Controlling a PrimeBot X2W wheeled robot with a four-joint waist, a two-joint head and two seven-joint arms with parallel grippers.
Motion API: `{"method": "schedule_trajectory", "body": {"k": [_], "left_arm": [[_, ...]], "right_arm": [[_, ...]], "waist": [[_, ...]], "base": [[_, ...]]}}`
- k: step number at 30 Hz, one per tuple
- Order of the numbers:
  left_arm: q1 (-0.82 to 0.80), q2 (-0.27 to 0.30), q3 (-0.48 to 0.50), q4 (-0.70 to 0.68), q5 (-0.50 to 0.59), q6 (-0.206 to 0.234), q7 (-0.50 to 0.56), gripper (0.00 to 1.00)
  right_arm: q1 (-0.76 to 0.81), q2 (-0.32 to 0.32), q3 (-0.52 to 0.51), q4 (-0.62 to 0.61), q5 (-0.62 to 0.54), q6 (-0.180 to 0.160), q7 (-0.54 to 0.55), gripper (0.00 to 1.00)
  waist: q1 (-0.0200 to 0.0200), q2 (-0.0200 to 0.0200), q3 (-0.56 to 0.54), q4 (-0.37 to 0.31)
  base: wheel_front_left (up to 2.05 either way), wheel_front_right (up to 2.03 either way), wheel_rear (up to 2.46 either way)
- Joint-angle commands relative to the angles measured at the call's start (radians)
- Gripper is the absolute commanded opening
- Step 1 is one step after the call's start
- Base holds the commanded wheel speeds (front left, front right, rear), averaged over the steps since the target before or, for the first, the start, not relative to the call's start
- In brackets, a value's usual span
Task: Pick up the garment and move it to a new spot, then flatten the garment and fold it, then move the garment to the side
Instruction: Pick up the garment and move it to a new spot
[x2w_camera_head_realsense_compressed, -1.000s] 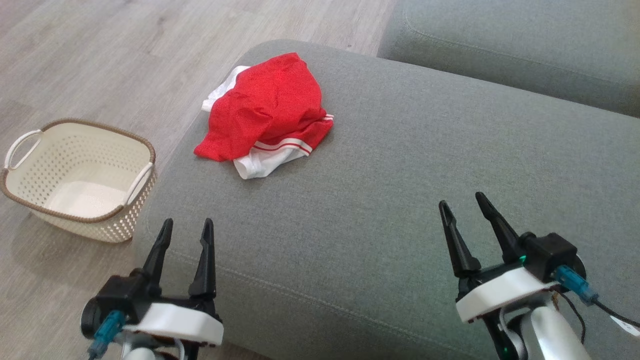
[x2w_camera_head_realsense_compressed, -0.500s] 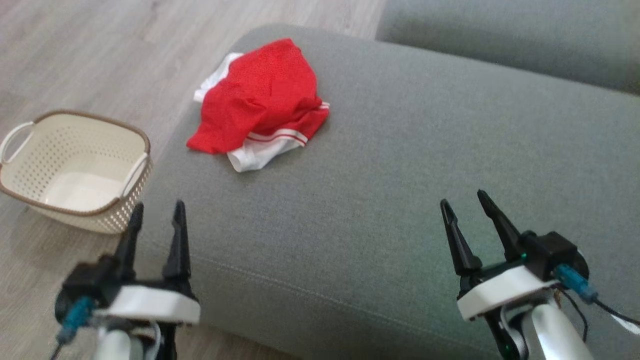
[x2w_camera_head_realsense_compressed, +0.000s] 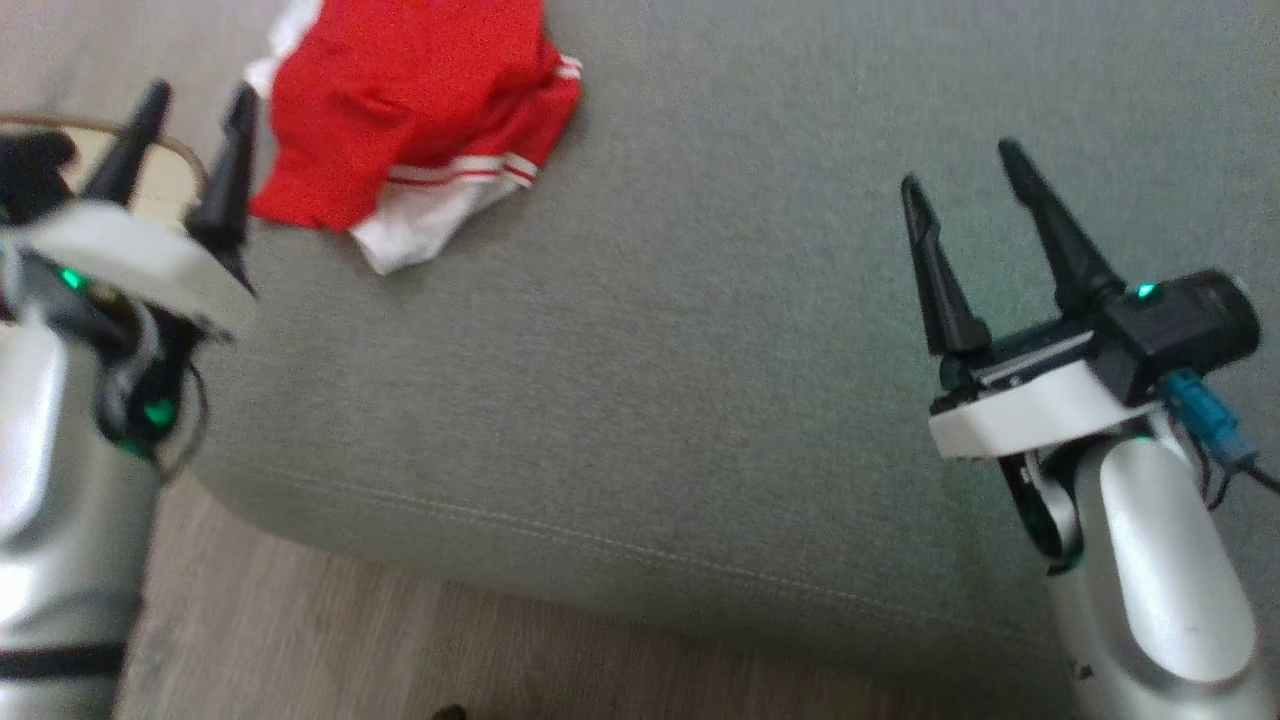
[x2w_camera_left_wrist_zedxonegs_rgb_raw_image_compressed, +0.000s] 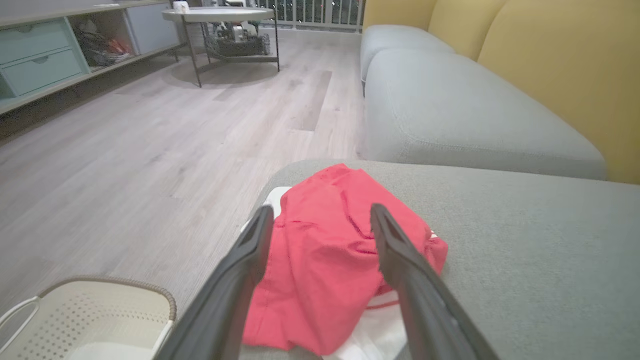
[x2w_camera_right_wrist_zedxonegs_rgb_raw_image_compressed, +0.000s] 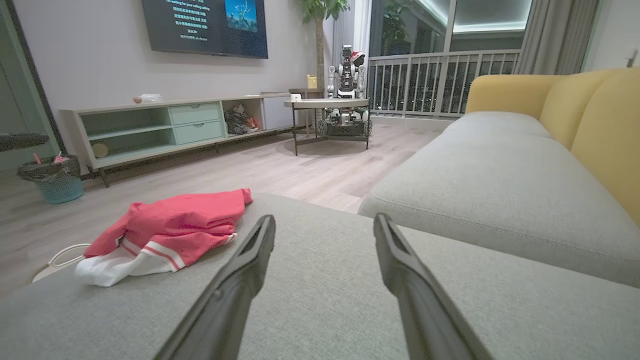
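The garment (x2w_camera_head_realsense_compressed: 400, 110), red with white trim and stripes, lies crumpled near the left end of the grey sofa cushion (x2w_camera_head_realsense_compressed: 700, 350). My left gripper (x2w_camera_head_realsense_compressed: 197, 96) is open just left of it, fingers pointing up the view, apart from the cloth. In the left wrist view the garment (x2w_camera_left_wrist_zedxonegs_rgb_raw_image_compressed: 325, 260) lies ahead between the open fingers (x2w_camera_left_wrist_zedxonegs_rgb_raw_image_compressed: 240, 270). My right gripper (x2w_camera_head_realsense_compressed: 960, 165) is open over the cushion's right part, far from the cloth. The right wrist view has the garment (x2w_camera_right_wrist_zedxonegs_rgb_raw_image_compressed: 170, 225) off to the left.
A cream perforated basket (x2w_camera_left_wrist_zedxonegs_rgb_raw_image_compressed: 90, 320) sits on the wooden floor left of the cushion, partly behind my left gripper. A second grey sofa seat (x2w_camera_right_wrist_zedxonegs_rgb_raw_image_compressed: 500, 190) with yellow backrests lies beyond. The cushion's front edge (x2w_camera_head_realsense_compressed: 600, 540) runs above the floor strip.
The head camera has tilted down and closer, shifting the whole picture. My left gripper has moved toward the garment's left edge. The right gripper sits higher in the picture. The garment has not moved.
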Motion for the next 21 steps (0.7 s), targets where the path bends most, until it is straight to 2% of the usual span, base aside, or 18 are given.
{"method": "schedule_trajectory", "body": {"k": [1,4,7,11,21], "left_arm": [[-0.076,0.079,0.014,0.013,-0.036,-0.001,0.034,1.00],[-0.175,0.130,-0.038,0.101,-0.098,-0.001,0.112,1.00],[-0.262,0.145,-0.071,0.186,-0.178,-0.002,0.182,1.00],[-0.364,0.177,-0.135,0.323,-0.228,-0.002,0.283,1.00],[-0.497,0.198,-0.214,0.536,-0.219,-0.002,0.353,1.00]], "right_arm": [[-0.034,0.003,0.025,-0.055,-0.007,0.000,0.009,1.00],[-0.057,0.003,0.035,-0.092,-0.014,0.000,0.023,1.00],[-0.072,0.003,0.048,-0.116,-0.023,0.000,0.031,1.00],[-0.090,0.003,0.071,-0.138,-0.023,0.000,0.034,1.00],[-0.091,0.003,0.052,-0.171,-0.012,0.000,0.001,1.00]], "waist": [[0.0000,0.0000,0.102,-0.058],[0.0000,0.0000,0.148,-0.080],[0.0000,0.0000,0.186,-0.103],[0.0000,0.0000,0.232,-0.146],[0.0000,0.0000,0.278,-0.215]], "base": [[0.00,0.00,0.00],[0.00,0.00,0.00],[0.00,0.00,0.00],[0.00,0.00,0.00],[0.00,0.00,0.00]]}}
